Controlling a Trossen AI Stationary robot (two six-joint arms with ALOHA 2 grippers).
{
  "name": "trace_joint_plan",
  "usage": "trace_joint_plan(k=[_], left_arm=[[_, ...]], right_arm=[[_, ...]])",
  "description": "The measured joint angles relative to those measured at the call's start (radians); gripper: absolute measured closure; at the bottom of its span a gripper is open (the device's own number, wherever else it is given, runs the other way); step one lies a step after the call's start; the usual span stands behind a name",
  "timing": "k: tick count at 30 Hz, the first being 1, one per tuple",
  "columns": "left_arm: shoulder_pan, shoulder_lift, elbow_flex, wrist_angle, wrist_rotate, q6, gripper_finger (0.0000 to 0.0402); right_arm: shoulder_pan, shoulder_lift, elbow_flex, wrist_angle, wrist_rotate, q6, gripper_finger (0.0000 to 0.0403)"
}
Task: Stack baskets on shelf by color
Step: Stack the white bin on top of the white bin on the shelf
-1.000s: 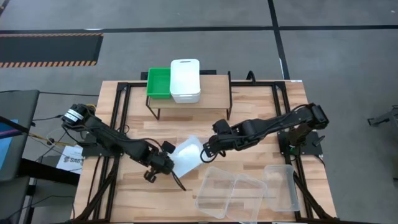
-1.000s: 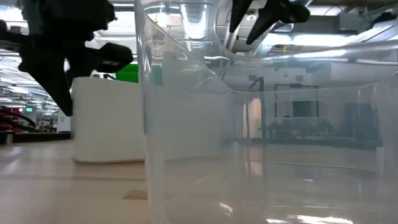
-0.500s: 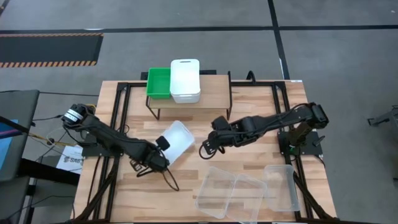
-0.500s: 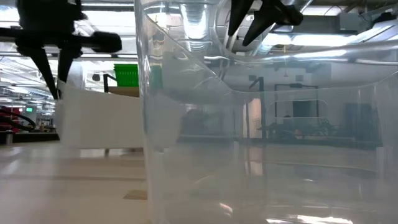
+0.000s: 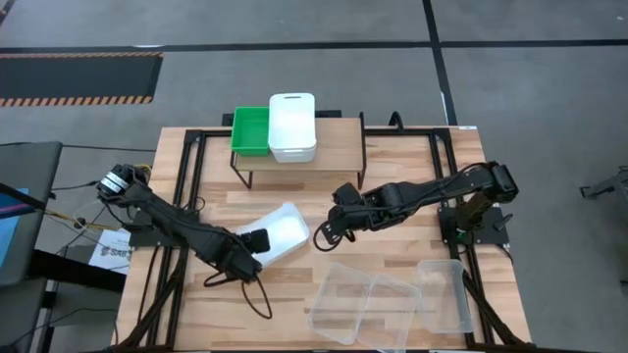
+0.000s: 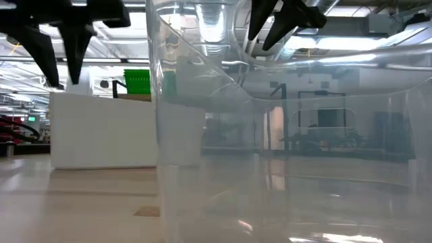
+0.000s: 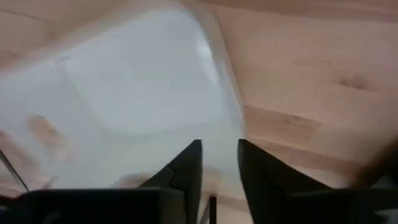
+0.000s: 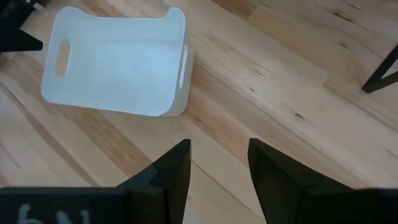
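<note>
- The plank table (image 5: 206, 314) carries everything; at its far side stands the small light-wood shelf (image 5: 339, 147) on thin black legs.
- On the shelf sit a green basket (image 5: 249, 130) and, touching it, a white basket stack (image 5: 292, 126).
- Three clear baskets (image 5: 388, 299) lie near the table's front edge on the right, two overlapping, one just beside them.
- A single white basket (image 5: 282, 233) rests upright on the table between the two arms.
- The left gripper (image 5: 251, 243) sits over this basket's near end, its fingers (image 7: 186, 171) a narrow gap apart above the rim, not pinching it.
- The right gripper (image 5: 322, 233) hovers just beside the same basket, fingers (image 8: 171, 174) spread and holding nothing.
</note>
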Motion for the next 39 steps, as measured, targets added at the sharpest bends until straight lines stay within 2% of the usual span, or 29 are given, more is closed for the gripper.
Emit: trace_joint_plan(k=[5,8,12,15,18,22,27,35,39], left_arm=[[0.002,0.000,0.052,-0.012,0.008,-0.121,0.0246],[0.003,0.000,0.105,-0.025,0.016,-0.251,0.0214],[0.031,-0.001,0.184,0.011,0.054,-0.582,0.0180],[0.081,-0.001,0.194,0.131,0.104,-0.839,0.0166],[0.116,0.003,0.178,0.281,0.100,-0.969,0.0161],[0.147,0.050,0.138,0.423,0.055,-1.019,0.0161],[0.180,0.146,0.116,0.425,0.057,-1.033,0.0162],[0.210,0.265,0.116,0.436,0.069,-0.973,0.0163],[0.207,0.279,0.116,0.434,0.116,-0.902,0.0185]], right_arm=[[0.000,0.000,0.000,-0.004,-0.001,-0.017,0.0222],[0.000,0.000,0.000,-0.004,-0.007,-0.031,0.0221],[0.000,0.000,0.000,-0.005,-0.027,-0.037,0.0220],[0.008,0.000,0.000,-0.016,-0.028,-0.037,0.0223],[0.018,0.000,0.000,-0.040,-0.029,-0.025,0.0225],[0.033,0.000,-0.001,-0.095,-0.045,0.010,0.0227],[0.058,0.000,-0.001,-0.207,-0.053,0.076,0.0227],[0.102,0.000,-0.001,-0.379,-0.053,0.192,0.0228],[0.141,0.000,-0.001,-0.441,-0.055,0.244,0.0228]])
